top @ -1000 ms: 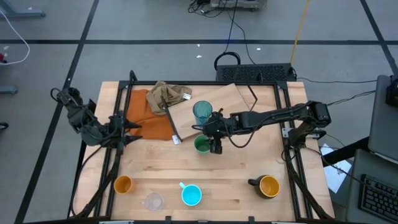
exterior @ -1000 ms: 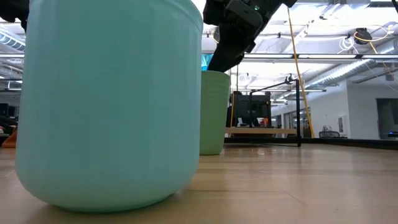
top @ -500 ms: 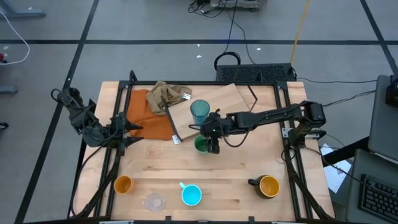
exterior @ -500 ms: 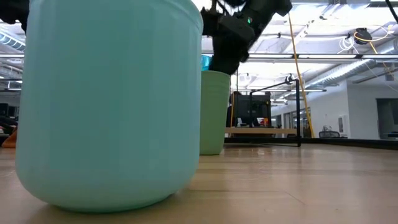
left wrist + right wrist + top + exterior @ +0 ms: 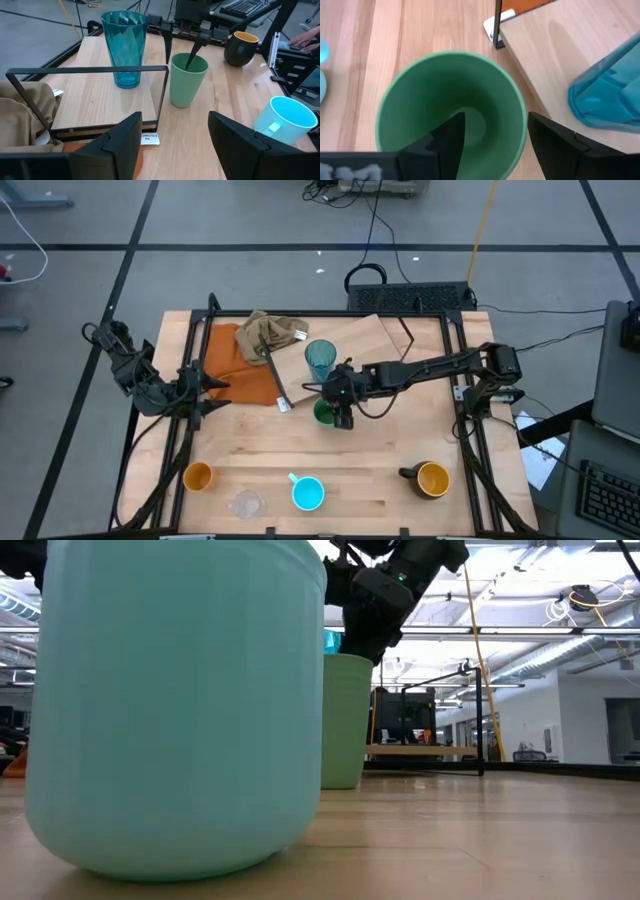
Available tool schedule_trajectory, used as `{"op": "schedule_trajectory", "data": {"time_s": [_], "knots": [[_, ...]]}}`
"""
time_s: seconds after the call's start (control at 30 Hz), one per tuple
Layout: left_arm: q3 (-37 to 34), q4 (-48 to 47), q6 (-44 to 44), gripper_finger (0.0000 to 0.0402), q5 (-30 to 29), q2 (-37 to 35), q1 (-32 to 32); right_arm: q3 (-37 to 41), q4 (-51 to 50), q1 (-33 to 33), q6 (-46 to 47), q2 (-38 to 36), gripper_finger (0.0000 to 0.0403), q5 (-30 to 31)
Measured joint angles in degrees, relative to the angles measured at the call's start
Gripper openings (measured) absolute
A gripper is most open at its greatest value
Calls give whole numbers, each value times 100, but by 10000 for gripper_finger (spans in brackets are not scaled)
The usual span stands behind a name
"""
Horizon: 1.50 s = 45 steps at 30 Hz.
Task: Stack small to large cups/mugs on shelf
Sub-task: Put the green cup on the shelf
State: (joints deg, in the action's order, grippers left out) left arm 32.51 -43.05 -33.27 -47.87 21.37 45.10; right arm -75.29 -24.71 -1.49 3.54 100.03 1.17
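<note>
Over the middle of the table (image 5: pixel 370 450): the right gripper (image 5: pixel 342 412), reached in from the right side and hanging at the green cup (image 5: pixel 322 414). Stands with fingers apart, across the rim of this cup: one finger (image 5: pixel 450 140) down inside the cup, the other one outside the wall. Not clamped on the wall, to judge from the right wrist view; impossible to tell whether a pad touches it. Same from the left wrist view, with one thin dark finger (image 5: pixel 189 60) going down into the cup mouth.

Green cup upright on the table, just beside the front edge of the shelf (image 5: pixel 370 345), not on it. On the shelf, near that edge, only the tall teal tumbler (image 5: pixel 320 360), upright, close behind the green cup but apart from it.

Along the front of the table, well apart from the shelf: the orange cup (image 5: pixel 198 476) at the left, then the clear glass (image 5: pixel 245 504), then the light-blue mug (image 5: pixel 308 494) just beside it, and the black mug (image 5: pixel 430 478) with yellow inside at the right. All upright.

At the left edge of the table: the left gripper (image 5: pixel 205 385), waiting, fingers open and holding nothing, beside the orange cloth (image 5: pixel 235 365). On the far end of this cloth, a crumpled tan cloth (image 5: pixel 268 335), next to the left end of the shelf.
</note>
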Motion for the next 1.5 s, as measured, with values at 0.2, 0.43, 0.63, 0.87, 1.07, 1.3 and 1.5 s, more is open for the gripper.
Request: {"op": "schedule_trajectory", "data": {"time_s": [0.2, 0.43, 0.63, 0.87, 1.07, 1.3, 1.5], "knots": [[0, -2, -26, 230, -1, 0, 0, 0, -137, -33, 29, 2, 190, 2], [0, -2, -33, 230, -12, 0, -1, 0, -336, -147, 225, 2, 68, 20], [0, -3, -107, 230, -17, 0, 0, -7, -649, -247, 316, -109, 7, 113], [4, -15, -143, 230, -19, 0, 0, -2, -1055, -308, 520, -555, 3, 500], [4, -15, -136, 230, -21, -2, -2, -2, -1164, -312, 768, -1069, 2, 501], [4, -17, -113, 230, -21, 0, 0, -2, -1746, -98, 699, -1473, 1, 988], [4, -21, -116, 230, -19, 0, 0, -2, -1889, 207, 460, -1855, 1, 1267]]}}
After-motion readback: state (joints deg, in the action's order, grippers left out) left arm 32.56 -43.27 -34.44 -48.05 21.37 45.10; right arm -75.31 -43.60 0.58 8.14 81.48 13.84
